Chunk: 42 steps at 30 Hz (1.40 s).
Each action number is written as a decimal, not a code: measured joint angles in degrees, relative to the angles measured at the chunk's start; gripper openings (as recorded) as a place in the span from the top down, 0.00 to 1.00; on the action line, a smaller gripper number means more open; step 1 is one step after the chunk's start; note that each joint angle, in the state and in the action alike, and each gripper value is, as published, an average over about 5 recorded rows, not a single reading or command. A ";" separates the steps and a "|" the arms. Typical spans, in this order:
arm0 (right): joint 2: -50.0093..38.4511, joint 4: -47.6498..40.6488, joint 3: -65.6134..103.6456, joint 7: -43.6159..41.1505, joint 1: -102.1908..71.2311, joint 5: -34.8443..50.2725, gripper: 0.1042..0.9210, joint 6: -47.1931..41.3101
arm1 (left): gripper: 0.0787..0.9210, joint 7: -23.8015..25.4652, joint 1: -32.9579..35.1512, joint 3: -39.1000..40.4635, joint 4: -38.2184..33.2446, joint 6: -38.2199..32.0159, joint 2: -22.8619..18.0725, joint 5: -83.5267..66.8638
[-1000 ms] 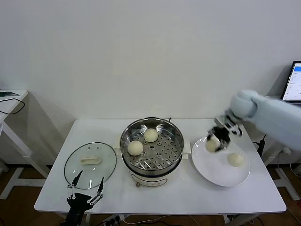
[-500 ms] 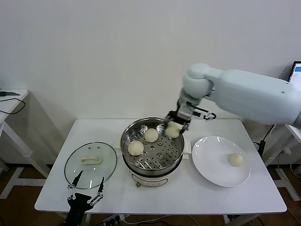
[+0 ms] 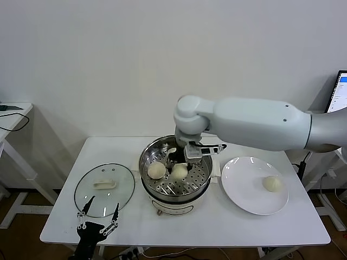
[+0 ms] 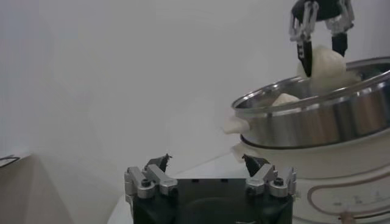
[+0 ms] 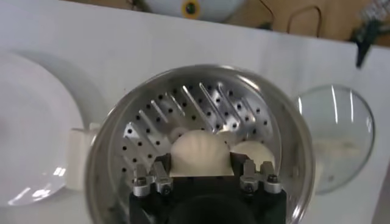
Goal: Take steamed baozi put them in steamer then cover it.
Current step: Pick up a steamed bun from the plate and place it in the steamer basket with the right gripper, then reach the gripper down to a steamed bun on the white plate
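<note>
- Swinging over from the plate [image 3: 246,197], the right hand [image 3: 179,169], clenched on a baozi [image 3: 179,171], now hangs inside the steamer [image 3: 174,190].
- Left hand [image 3: 99,220] waits released beside the cover [image 3: 103,189].
- One baozi on the plate and covering remain.

steamer [image 3: 174,169]: shiny perforated steel. cover [image 3: 104,189]: clear glass, metal rim. baozi [image 3: 156,170]: smooth matt. plate [image 3: 244,192]: glossy white.

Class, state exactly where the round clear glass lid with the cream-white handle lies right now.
In the head view, the round clear glass lid lies flat on the white table, on the robot's left of the shiny stainless-steel steamer pot, just beyond the idle left claw.
</note>
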 measured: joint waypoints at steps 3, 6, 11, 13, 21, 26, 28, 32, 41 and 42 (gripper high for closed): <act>0.56 -0.10 -0.21 0.05 -1.03 -1.11 0.32 1.00 | 0.12 -0.04 -0.04 0.04 0.08 -0.04 0.01 -0.09; 1.11 -0.38 -0.27 0.11 -2.07 -2.13 0.32 1.76 | 0.12 -0.06 -0.05 0.03 0.16 -0.12 0.04 -0.18; 1.90 -0.97 -0.30 0.21 -3.64 -3.50 0.31 2.77 | 0.12 -0.09 -0.12 -0.15 0.32 -0.23 0.09 -0.44; 2.16 -1.18 -0.33 0.25 -4.11 -3.89 0.31 3.07 | 0.12 -0.10 -0.18 -0.20 0.45 -0.28 0.09 -0.51; 3.11 -2.14 -0.32 0.75 -5.38 -4.95 0.17 4.03 | 0.12 -0.17 -0.57 -0.07 0.97 -0.39 -0.06 -0.57; 2.80 -2.47 0.48 0.84 -5.43 -4.82 0.12 4.57 | 0.12 -0.19 -0.65 -0.18 1.18 -0.46 -0.10 -0.58; 2.43 -2.49 1.08 0.81 -5.27 -4.55 0.12 4.71 | 0.12 -0.18 -0.73 -0.33 1.33 -0.51 -0.05 -0.58; 0.83 -2.96 3.15 0.25 -4.34 -3.20 0.12 4.40 | 0.12 -0.18 -0.92 -0.70 1.58 -0.63 0.09 -0.60; -7.60 -8.37 8.63 -2.70 -1.70 7.68 0.12 -7.46 | 0.12 -0.18 -1.22 -0.36 1.57 -0.49 0.13 -0.64; -8.70 -9.61 9.07 -3.12 -1.59 9.08 0.12 -9.49 | 0.12 -0.18 -1.24 -0.28 1.57 -0.49 0.15 -0.64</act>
